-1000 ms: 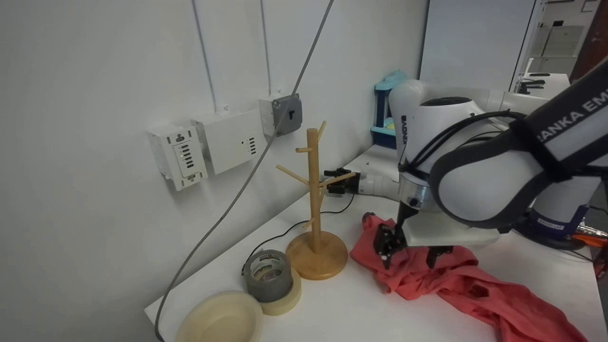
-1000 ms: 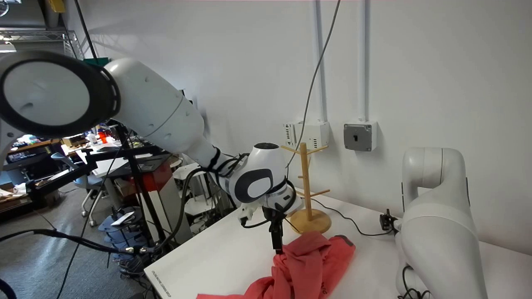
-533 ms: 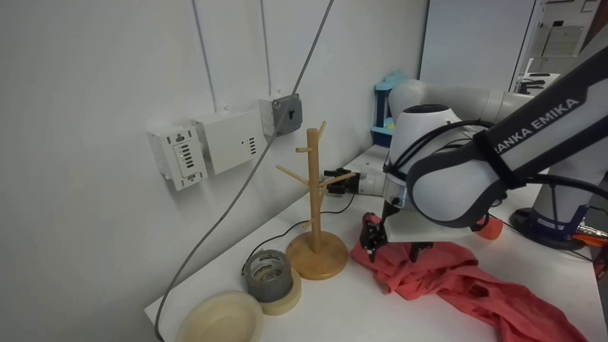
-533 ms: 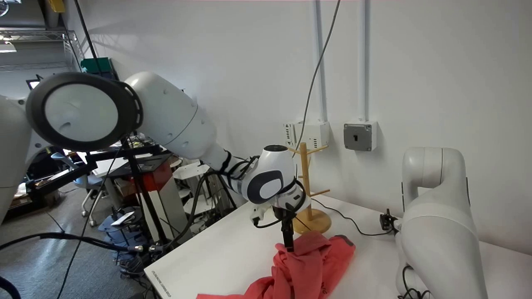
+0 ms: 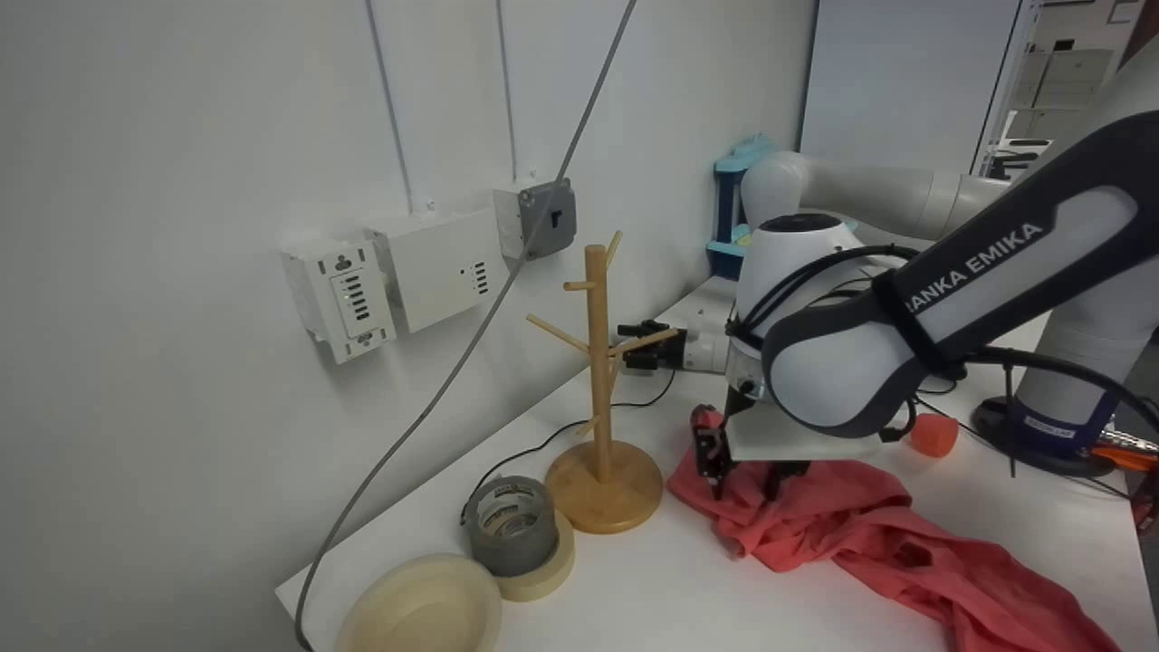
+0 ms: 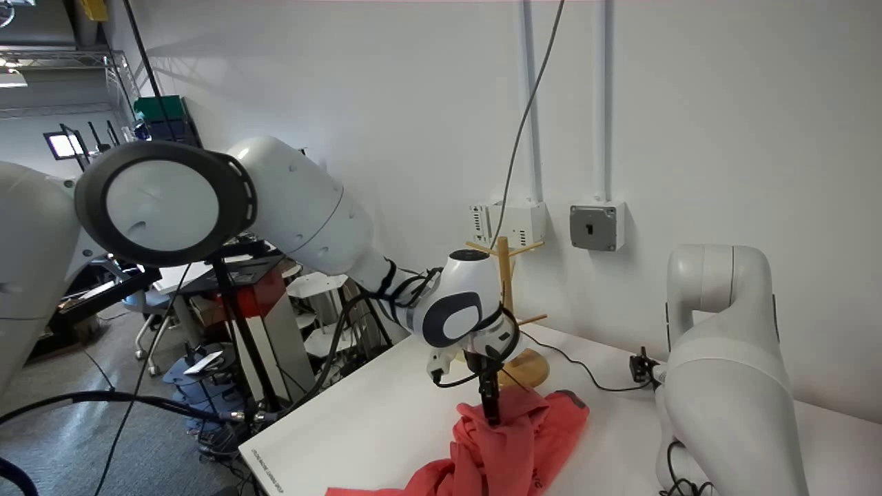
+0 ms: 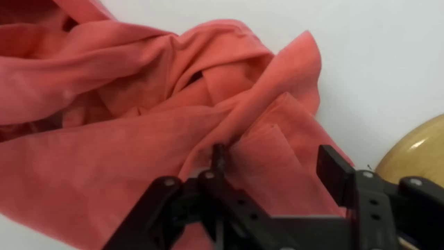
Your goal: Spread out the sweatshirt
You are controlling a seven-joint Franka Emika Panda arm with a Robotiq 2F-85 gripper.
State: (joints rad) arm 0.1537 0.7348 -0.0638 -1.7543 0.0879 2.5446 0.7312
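Exterior view | arm [image 5: 973, 264]: "ANKA EMIKA" | end effector [image 5: 744, 494]: jaws apart, over sweatshirt [image 5: 869, 525]

Looking closely down onto the sweatshirt [image 7: 156, 128] (wrist view); from farther, looking along the wall [image 5: 272, 163] in an exterior view, facing it across the table [image 6: 372, 427] in an exterior view; sharing the mug tree [image 5: 601, 398] in both exterior views.

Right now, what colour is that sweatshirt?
Coral red; the sweatshirt shows best in the wrist view.
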